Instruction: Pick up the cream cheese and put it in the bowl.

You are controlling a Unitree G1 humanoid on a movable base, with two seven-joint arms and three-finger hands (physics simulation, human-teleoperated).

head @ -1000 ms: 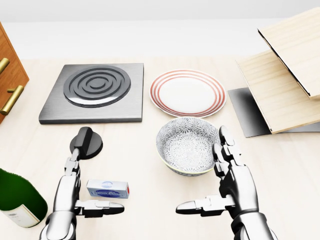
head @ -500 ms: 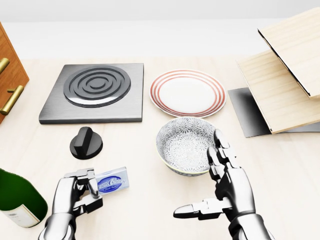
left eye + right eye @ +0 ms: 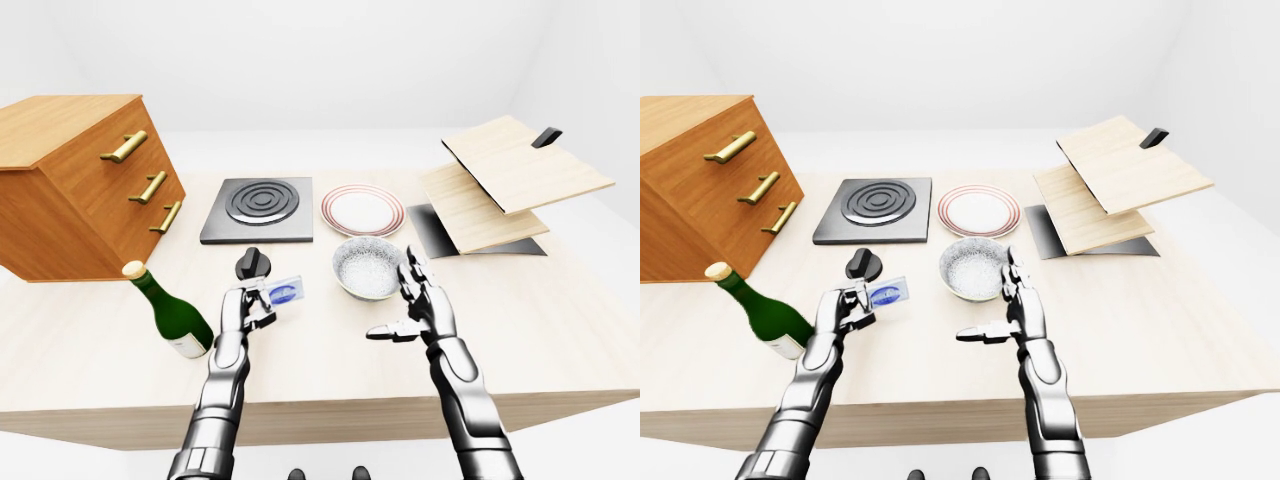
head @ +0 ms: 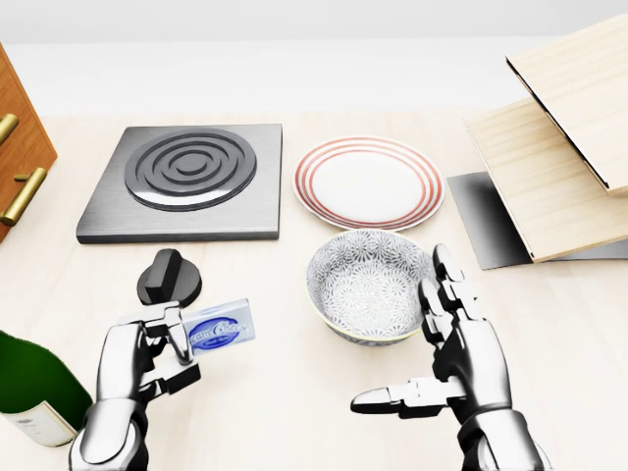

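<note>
The cream cheese (image 4: 218,329) is now held clear of the surface (image 4: 294,412); earlier it lay flat there, between the spread fingers of the left hand (image 4: 157,343). That hand has since closed round the left end of the pack and raised it, so that it is carried tilted, just to the lower right of the black knob (image 4: 169,278) in the head view. The grasp is thus judged made and the lift begun. The bowl (image 4: 365,285) is unmoved, to the right of the pack and a little higher in that view, with nothing in it. The right hand (image 4: 432,353) is kept wide open, holding nothing, beside the bowl's right rim. A carry rightward over the rim, then a release, is what remains.
</note>
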